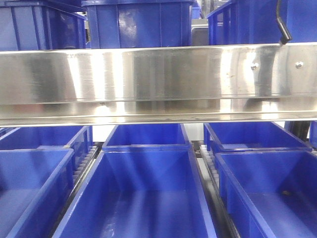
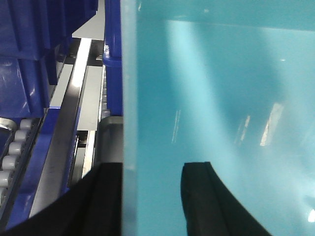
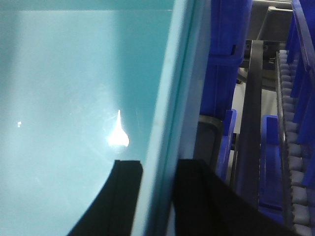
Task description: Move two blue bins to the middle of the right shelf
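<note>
The blue bin point(image 2: 221, 88) fills both wrist views and looks pale cyan in the glare. My left gripper point(image 2: 150, 164) straddles its left wall: the outer finger lies against the wall, and the inner finger point(image 2: 202, 196) stands apart from it inside the bin. My right gripper point(image 3: 160, 162) straddles the bin's right wall point(image 3: 167, 123), with both fingers tight against it. The front view shows several blue bins on the shelf, the nearest in the centre point(image 1: 148, 198), and neither gripper.
A wide steel shelf beam point(image 1: 158, 79) crosses the front view, with more blue bins above it point(image 1: 138, 25). Roller tracks point(image 2: 12, 152) and steel rails point(image 2: 74, 98) run beside the bin on the left. Rollers point(image 3: 295, 147) and blue bins point(image 3: 229, 29) are on the right.
</note>
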